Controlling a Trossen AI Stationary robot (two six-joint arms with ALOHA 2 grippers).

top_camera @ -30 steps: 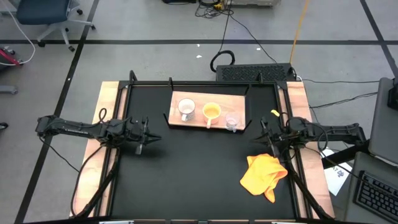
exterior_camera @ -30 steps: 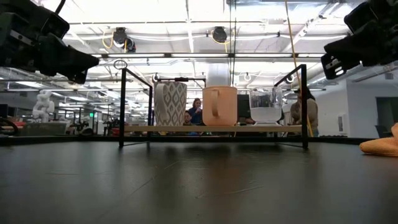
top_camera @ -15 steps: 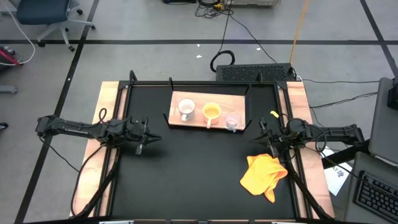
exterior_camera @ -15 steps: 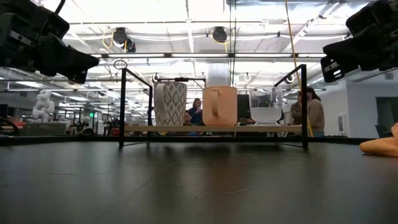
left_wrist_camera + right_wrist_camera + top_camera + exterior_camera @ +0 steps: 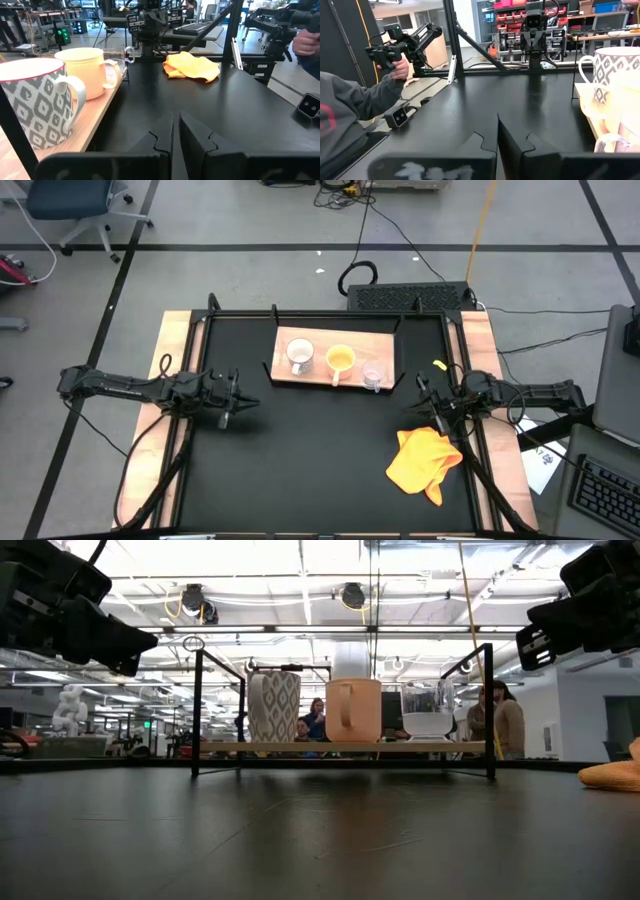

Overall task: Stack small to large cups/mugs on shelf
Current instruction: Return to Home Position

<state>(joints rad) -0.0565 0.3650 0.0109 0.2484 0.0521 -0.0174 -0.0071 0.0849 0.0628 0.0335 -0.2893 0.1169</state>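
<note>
The light-wood shelf (image 5: 333, 372) stands at the table's far middle on thin black brackets. On it, in a row from left to right, stand the white patterned mug (image 5: 299, 356), the orange-yellow mug (image 5: 340, 360) and the clear glass cup (image 5: 373, 375). They also show in the low view: mug (image 5: 274, 707), mug (image 5: 352, 710), cup (image 5: 428, 712). My left gripper (image 5: 243, 402) hangs shut and empty above the table, left of the shelf. My right gripper (image 5: 420, 398) hangs shut and empty, right of the shelf.
A yellow cloth (image 5: 425, 460) lies crumpled on the black tabletop near the right edge, just in front of my right gripper. A black frame runs around the table (image 5: 330, 313). A person holding a device (image 5: 395, 55) is beyond the table's near side.
</note>
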